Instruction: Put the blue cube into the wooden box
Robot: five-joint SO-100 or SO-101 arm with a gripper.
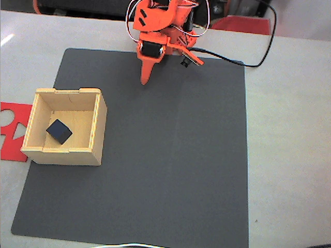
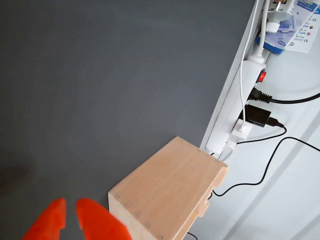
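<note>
Blue cube [image 1: 59, 131] inside wooden box [image 1: 98, 135], tool [image 1: 146, 77] apart, empty

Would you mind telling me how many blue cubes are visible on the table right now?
1. The blue cube lies inside the wooden box at the left of the grey mat in the fixed view. Nothing suggests another, though the box walls hide some floor.

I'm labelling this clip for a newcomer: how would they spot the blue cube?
In the fixed view, find the dark grey mat. At its left edge stands an open wooden box. The blue cube lies inside: small, dark navy, the one dark thing against pale wood.
</note>
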